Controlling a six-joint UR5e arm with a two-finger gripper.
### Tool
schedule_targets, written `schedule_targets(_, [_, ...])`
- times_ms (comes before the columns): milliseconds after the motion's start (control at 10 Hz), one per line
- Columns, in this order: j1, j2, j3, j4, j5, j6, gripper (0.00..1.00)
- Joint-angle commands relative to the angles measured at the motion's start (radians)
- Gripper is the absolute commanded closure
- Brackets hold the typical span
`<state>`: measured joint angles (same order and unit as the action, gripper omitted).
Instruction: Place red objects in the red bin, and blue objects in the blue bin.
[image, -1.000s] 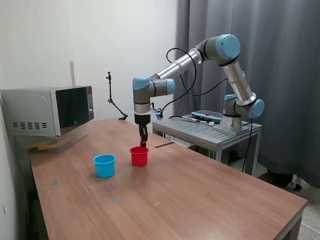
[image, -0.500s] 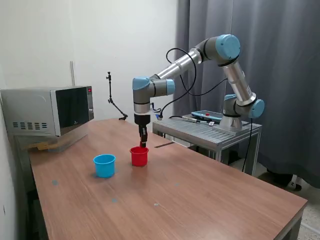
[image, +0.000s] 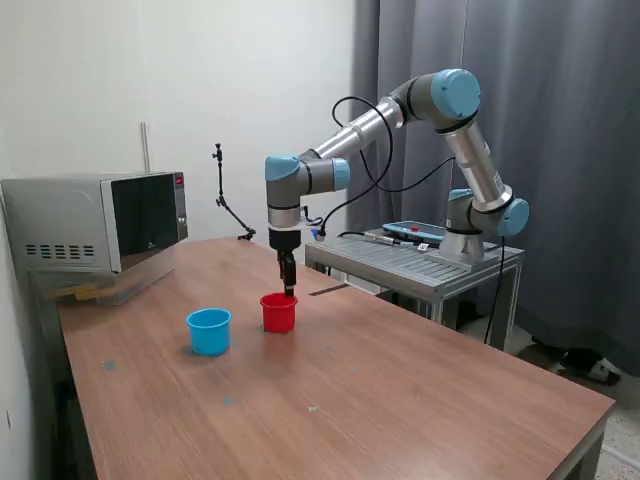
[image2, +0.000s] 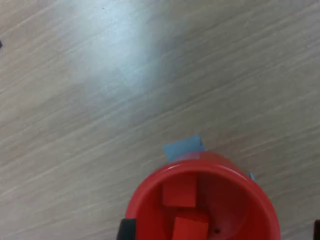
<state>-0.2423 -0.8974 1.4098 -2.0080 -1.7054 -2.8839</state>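
The red bin (image: 279, 313) stands near the middle of the wooden table, and the blue bin (image: 209, 331) stands to the exterior view's left of it. My gripper (image: 288, 287) hangs just above the red bin's far rim, pointing straight down. In the wrist view the red bin (image2: 150, 200) holds two red objects, one cube (image2: 179, 194) lying beside the other (image2: 190, 227). The gripper (image2: 221, 231) is open, its dark fingertips (image2: 126, 230) spread wide apart with nothing between them. The blue objects are out of view.
A microwave (image: 95, 220) sits at the table's far corner on the exterior view's left. A metal cart (image: 415, 262) carrying the arm's base stands against the table's far side. A small blue tape patch (image2: 183, 147) lies on the table beside the red bin.
A small red cube showed at the fingertips above the red bin before. Now the fingertips are bare and the cube lies inside the bin. The arm has hardly moved.
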Motion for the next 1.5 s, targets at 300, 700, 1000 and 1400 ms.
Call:
schedule_targets(300, [0.119, -0.011, -0.066, 0.006, 0.004, -0.064, 0.00])
schedule_targets(700, [0.192, -0.174, -0.161, 0.078, 0.018, -0.193, 0.00])
schedule_targets(1000, [0.183, -0.276, -0.193, 0.233, 0.018, -0.260, 0.00])
schedule_targets(1400, [0.111, -0.412, -0.198, 0.506, 0.032, -0.304, 0.00])
